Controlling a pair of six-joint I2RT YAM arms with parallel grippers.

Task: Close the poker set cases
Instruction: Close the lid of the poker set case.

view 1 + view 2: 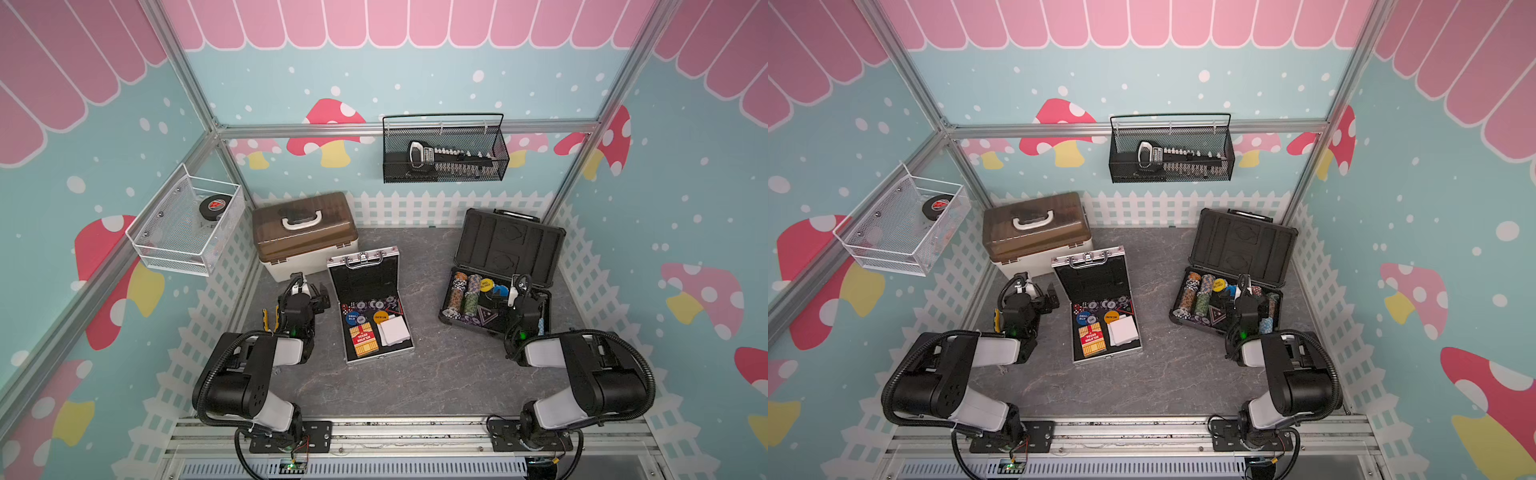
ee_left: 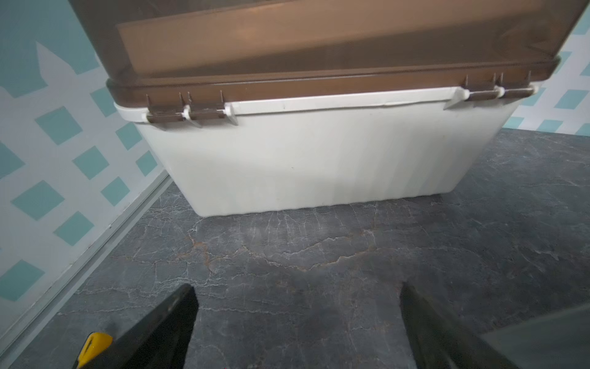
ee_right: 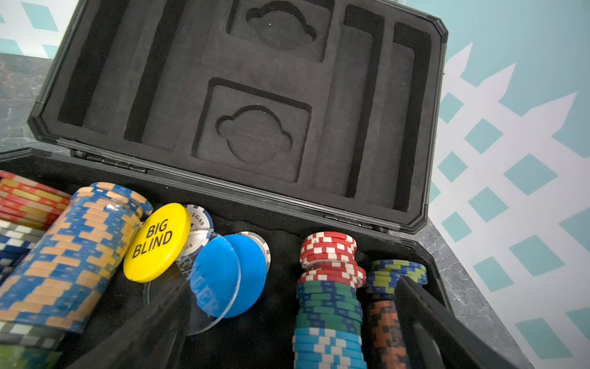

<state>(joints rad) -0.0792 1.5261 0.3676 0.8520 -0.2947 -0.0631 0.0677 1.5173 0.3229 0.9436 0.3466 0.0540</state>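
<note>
Both poker set cases stand open on the grey table. In both top views the small silver case (image 1: 380, 358) (image 1: 1106, 358) lies mid-table, its lid upright, with chips, buttons and cards inside. The larger dark case (image 1: 509, 245) (image 1: 1241, 245) (image 3: 255, 96) sits at the right, lid raised, holding chip stacks. My left gripper (image 1: 311, 291) (image 1: 1044, 297) (image 2: 297, 295) hangs open over bare table, left of the silver case. My right gripper (image 1: 523, 286) (image 1: 1246, 286) (image 3: 287, 303) is open above the dark case's base, over the chips, holding nothing.
A cream box with a brown lid (image 1: 305, 237) (image 2: 319, 159) stands shut at the back left, right in front of my left gripper. A white wire basket (image 1: 166, 249) with a puck hangs on the left wall. A black mesh basket (image 1: 444, 174) hangs on the back wall.
</note>
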